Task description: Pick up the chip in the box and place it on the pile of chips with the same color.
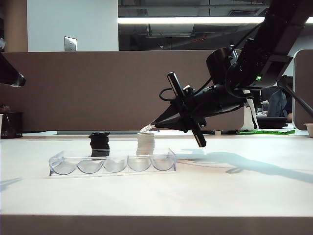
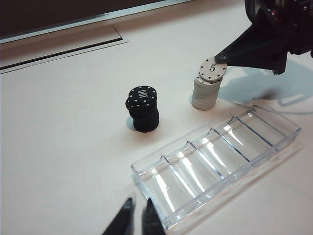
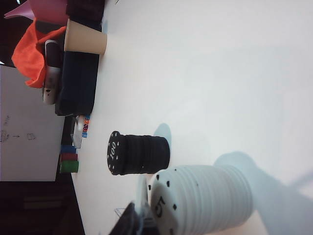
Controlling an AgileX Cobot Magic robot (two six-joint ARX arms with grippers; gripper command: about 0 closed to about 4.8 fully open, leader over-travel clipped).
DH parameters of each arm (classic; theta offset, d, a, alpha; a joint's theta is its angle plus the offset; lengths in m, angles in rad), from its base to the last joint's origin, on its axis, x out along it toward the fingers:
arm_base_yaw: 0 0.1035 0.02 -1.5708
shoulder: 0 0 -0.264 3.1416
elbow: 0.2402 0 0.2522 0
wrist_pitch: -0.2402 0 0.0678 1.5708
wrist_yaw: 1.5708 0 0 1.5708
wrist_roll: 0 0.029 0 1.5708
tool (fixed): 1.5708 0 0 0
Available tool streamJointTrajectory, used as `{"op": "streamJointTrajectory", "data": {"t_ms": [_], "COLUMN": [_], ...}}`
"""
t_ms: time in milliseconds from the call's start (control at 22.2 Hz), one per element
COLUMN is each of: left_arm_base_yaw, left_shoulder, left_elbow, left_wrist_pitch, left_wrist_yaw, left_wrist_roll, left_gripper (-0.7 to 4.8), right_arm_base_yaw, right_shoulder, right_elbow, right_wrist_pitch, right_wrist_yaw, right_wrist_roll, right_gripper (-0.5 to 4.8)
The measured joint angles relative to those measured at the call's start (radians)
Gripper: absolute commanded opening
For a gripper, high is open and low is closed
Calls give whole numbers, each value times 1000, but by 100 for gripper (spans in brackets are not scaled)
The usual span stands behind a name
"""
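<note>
Atop one white pile of chips (image 2: 205, 93), right pincer (image 2: 221, 59) clamps one chip (image 2: 213, 68); left pincer (image 2: 138, 215) together.

Left hand (image 2: 137, 218) cut off by pic edge; right hand (image 3: 138, 223) tips mostly out of frame, blurred.

A broad white table (image 1: 156, 196) fills the foreground under bright overhead light. Behind it runs a long brown partition (image 1: 98, 88), with a pale wall (image 1: 73, 19) above carrying a metal switch plate (image 1: 70, 44). A fluorescent light strip (image 1: 190, 20) glows across a dark ceiling. At one table edge sit a paper cup (image 3: 85, 36) and an orange cloth (image 3: 34, 54).
</note>
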Motion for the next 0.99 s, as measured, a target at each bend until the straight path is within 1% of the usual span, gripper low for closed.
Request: {"op": "streamJointTrajectory", "data": {"t_ms": [405,989], "left_arm_base_yaw": [0,0], "left_shoulder": [0,0], "left_elbow": [0,0], "left_wrist_pitch": [0,0], "left_wrist_yaw": [0,0], "left_wrist_roll": [0,0], "left_gripper": [30,30], "right_arm_base_yaw": [3,31], "right_shoulder": [0,0], "right_elbow": [0,0], "right_wrist_pitch": [1,2], "right_wrist_yaw": [42,46], "right_wrist_roll": [-2,-10], "right_gripper": [-1,-1]}}
